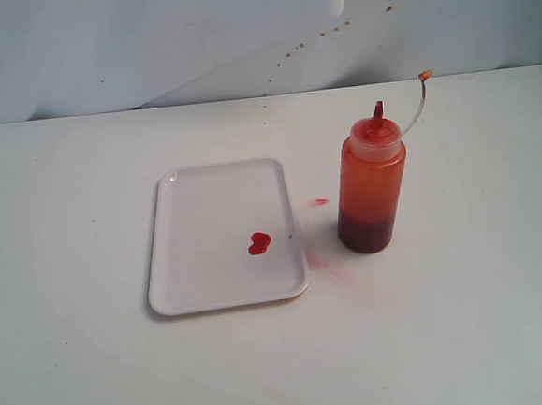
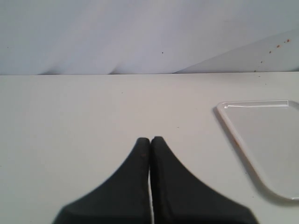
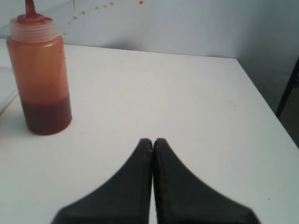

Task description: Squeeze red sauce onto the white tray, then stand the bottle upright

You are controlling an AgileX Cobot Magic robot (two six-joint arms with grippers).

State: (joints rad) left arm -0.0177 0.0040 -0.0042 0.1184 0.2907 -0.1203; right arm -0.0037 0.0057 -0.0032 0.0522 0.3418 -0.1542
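The white tray (image 1: 222,236) lies flat on the table, with a glossy blob of red sauce (image 1: 259,243) on its right half. The bottle (image 1: 371,183) stands upright just right of the tray, its red nozzle up and its cap strap arching to the right. Neither gripper shows in the exterior view. In the left wrist view my left gripper (image 2: 150,140) is shut and empty above bare table, with a corner of the tray (image 2: 261,140) off to one side. My right gripper (image 3: 153,141) is shut and empty too, well apart from the bottle (image 3: 41,74).
A small red spot (image 1: 320,201) and a faint pink smear (image 1: 319,262) mark the table between tray and bottle. Dried specks dot the backdrop (image 1: 324,37). The table's edge (image 3: 266,102) runs close to the right gripper's side.
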